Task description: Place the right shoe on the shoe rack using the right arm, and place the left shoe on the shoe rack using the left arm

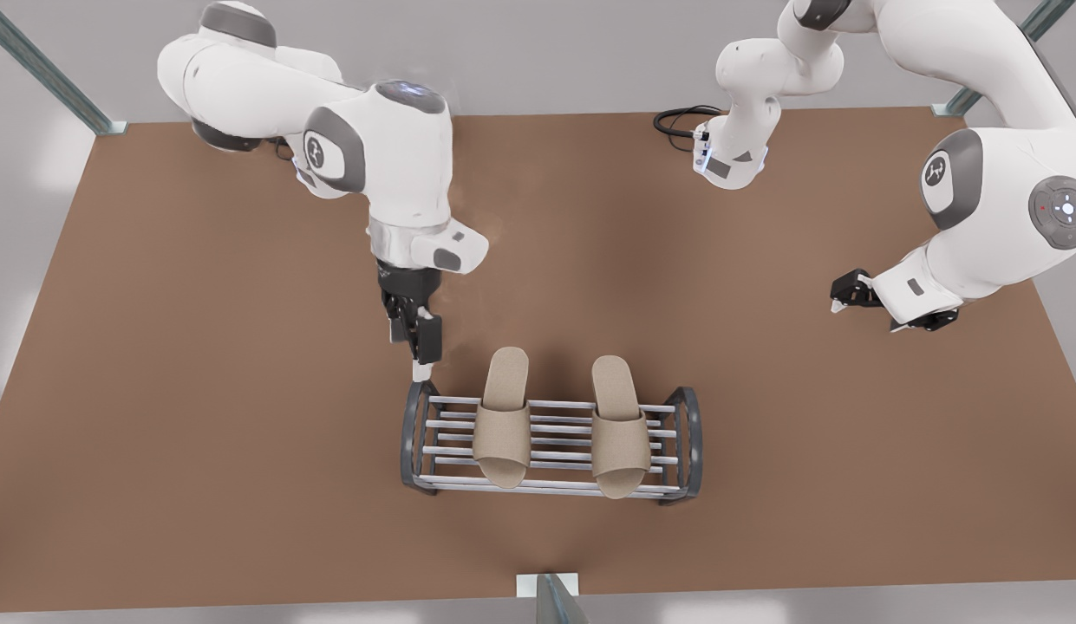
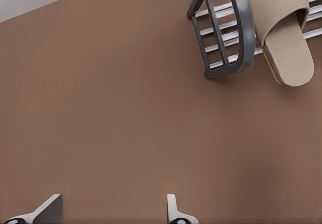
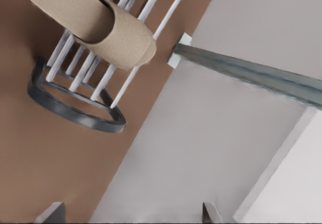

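Both shoes already lie on the rack [image 1: 551, 451], so you are judging the close of the task, not a pick. The right shoe [image 1: 503, 416] sits toward the front view's left and the left shoe [image 1: 618, 425] toward its right. They are side by side and apart, toes toward the near edge of the counter [image 1: 199, 433], heels overhanging the far bars.

Your right gripper [image 1: 420, 364] hangs pointing down, just beside the rack's end frame on the front view's left and close to the right shoe's heel. In the right wrist view its jaws are spread wide with nothing between them [image 3: 131, 211]; that view looks past the end frame [image 3: 70, 108] and the shoe's toe [image 3: 121, 38].

Your left gripper [image 1: 865, 314] is well apart from the rack, out over bare counter on the front view's right. Its jaws are also wide open and empty [image 2: 110, 209], and the wrist view shows the other end frame [image 2: 241, 32] and the left shoe's heel [image 2: 287, 53] farther off.

What seems left is to clear out. Take the right arm up and away from the end frame first: a sideways sweep could nudge the rack or tip the overhanging shoe. The left arm has free room.
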Controlling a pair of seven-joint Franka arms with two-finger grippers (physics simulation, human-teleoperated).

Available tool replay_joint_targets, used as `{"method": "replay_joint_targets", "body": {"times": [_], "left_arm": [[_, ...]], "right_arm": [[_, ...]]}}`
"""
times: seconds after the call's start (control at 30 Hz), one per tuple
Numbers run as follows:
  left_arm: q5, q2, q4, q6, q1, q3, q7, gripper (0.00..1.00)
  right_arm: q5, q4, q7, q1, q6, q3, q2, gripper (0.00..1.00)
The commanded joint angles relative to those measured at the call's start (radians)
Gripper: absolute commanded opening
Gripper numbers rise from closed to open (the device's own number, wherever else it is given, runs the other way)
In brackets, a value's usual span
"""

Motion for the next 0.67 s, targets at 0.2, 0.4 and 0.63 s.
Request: {"method": "replay_joint_targets", "body": {"times": [0.2,0.4,0.63], "left_arm": [[0.000,-0.003,0.000,-0.008,0.000,0.000,0.009,1.00],[0.000,-0.003,0.002,-0.008,0.000,0.000,0.010,1.00],[0.000,-0.007,0.002,-0.015,0.000,0.000,0.009,1.00]], "right_arm": [[0.984,-0.334,0.991,-0.032,-0.020,-0.795,-0.297,1.00],[0.970,-0.288,1.195,-0.062,-0.088,-0.721,-0.314,1.00],[0.961,-0.283,1.218,-0.066,-0.092,-0.725,-0.314,1.00]]}}
